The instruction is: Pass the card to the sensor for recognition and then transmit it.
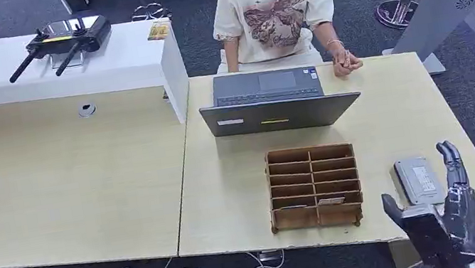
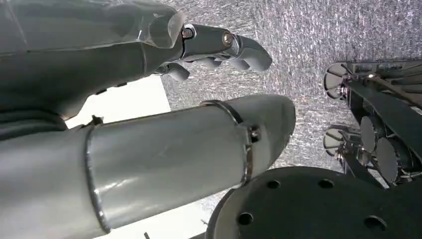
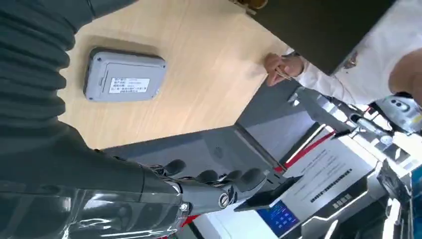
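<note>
The right hand (image 1: 447, 205) hung over the near right corner of the surface (image 1: 396, 109), with its fingers (image 1: 452, 161) straight, a little apart, and holding nothing. The grey sensor (image 1: 418, 179) lay flat on the surface just beside that hand, at about eleven o'clock from the palm, and in the head view the fingertips reached up along its right edge. Its long side ran from near to far, the same way the fingers pointed. In the right wrist view the sensor (image 3: 124, 74) showed a white label on top. The card (image 1: 332, 201) looked like the small flat piece in a slot of the wooden box (image 1: 313, 185), in the front row but one, though it was too small to be sure. That slot was at about nine o'clock from the right hand, past the sensor, so the hand would likely have to go left to get it and then bring it back. The right hand was much nearer to it. The left hand (image 2: 219, 47) hung down over the grey floor with its fingers open and holding nothing. A laptop (image 1: 278, 102) sat behind the box, and a person (image 1: 276, 9) sat at the far side, at twelve o'clock, with one hand on the surface.
</note>
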Motion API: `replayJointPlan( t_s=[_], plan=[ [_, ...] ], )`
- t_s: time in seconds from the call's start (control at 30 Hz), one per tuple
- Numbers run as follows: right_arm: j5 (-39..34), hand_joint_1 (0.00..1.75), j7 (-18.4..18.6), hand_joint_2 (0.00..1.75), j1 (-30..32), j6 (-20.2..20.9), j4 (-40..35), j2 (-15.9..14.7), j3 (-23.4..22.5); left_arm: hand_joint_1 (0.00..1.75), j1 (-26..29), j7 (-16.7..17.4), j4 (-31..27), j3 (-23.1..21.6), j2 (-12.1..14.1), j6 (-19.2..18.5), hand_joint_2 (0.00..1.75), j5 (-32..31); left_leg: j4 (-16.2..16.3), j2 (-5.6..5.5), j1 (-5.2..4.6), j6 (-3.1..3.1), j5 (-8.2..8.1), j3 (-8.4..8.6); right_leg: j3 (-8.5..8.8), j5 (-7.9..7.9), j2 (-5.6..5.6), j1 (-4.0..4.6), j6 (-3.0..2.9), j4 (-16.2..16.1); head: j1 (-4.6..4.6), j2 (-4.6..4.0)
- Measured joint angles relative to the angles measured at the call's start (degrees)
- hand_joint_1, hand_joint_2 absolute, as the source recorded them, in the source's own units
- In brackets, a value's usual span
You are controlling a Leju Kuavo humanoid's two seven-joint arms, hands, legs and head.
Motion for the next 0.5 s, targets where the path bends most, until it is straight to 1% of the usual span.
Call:
replayJointPlan(
  t_s=[0.2,0.37,0.5],
  plan=[
    [7.44,0.00,2.48,1.75,0.02,-0.13,0.09,-0.66,2.73,0.00,-0.01,-0.02,0.00,-1.11,0.00,-0.07,0.00,1.14,0.00,0.00,0.00,0.00,0.00,0.00,0.00,0.00,0.00,0.00,0.00,0.00,0.00,0.00],
    [10.35,0.00,4.37,1.75,0.00,-0.15,0.13,-1.44,5.22,0.00,-0.02,0.00,0.00,-2.32,0.02,-0.18,0.00,2.16,0.00,0.00,0.00,0.00,0.00,0.00,0.00,0.00,0.00,0.00,0.00,0.00,0.00,0.00],
    [11.14,0.00,4.92,1.75,-0.01,-0.22,0.24,-2.12,6.52,0.00,-0.02,-0.02,0.00,-2.82,0.02,-0.18,0.00,2.56,0.00,0.00,0.00,0.00,0.00,0.00,0.00,0.00,0.00,0.00,0.00,0.00,0.00,0.00]
  ],
)
